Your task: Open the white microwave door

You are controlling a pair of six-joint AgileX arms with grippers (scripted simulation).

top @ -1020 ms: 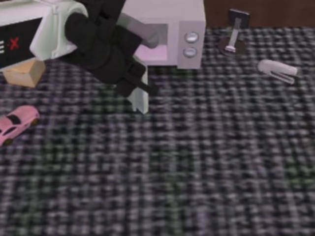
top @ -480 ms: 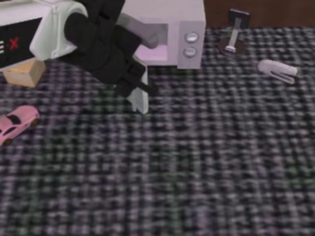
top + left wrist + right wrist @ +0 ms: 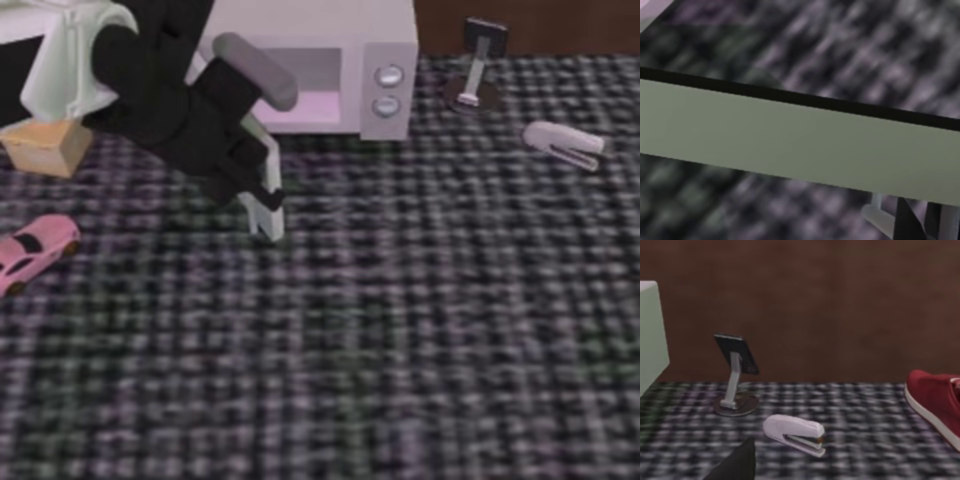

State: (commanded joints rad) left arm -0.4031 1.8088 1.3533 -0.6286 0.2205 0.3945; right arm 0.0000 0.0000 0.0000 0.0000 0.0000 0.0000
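Now the microwave [image 3: 340,60] sits at the worktop's [image 3: 420,330] far edge, left of centre, its two knobs on the right-hand panel and its pale inside laid bare. Its door [image 3: 266,195] is swung out toward the near edge, standing edge-on from above, hinged at the oven's left side. My left gripper [image 3: 262,180] reaches in from the far left corner and meets the door's free edge; the fingers seem to be closed on that edge, though the dark arm hides most of them. From the left wrist, the door [image 3: 800,145] fills the view as a broad pale band with a dark line along one side, the checked cloth blurred behind it.

A tan box [image 3: 50,148] rests near the far left corner, and a pink toy car [image 3: 35,250] lies nearer along the left edge. A phone stand [image 3: 478,70] is right of the oven at the far edge, with a stapler [image 3: 565,145] just beyond it toward the right edge. From the right wrist, the stand [image 3: 736,375], the stapler [image 3: 795,434] and a red shoe [image 3: 935,402] show; of the right gripper only a dark tip shows, and I cannot tell how its fingers stand.
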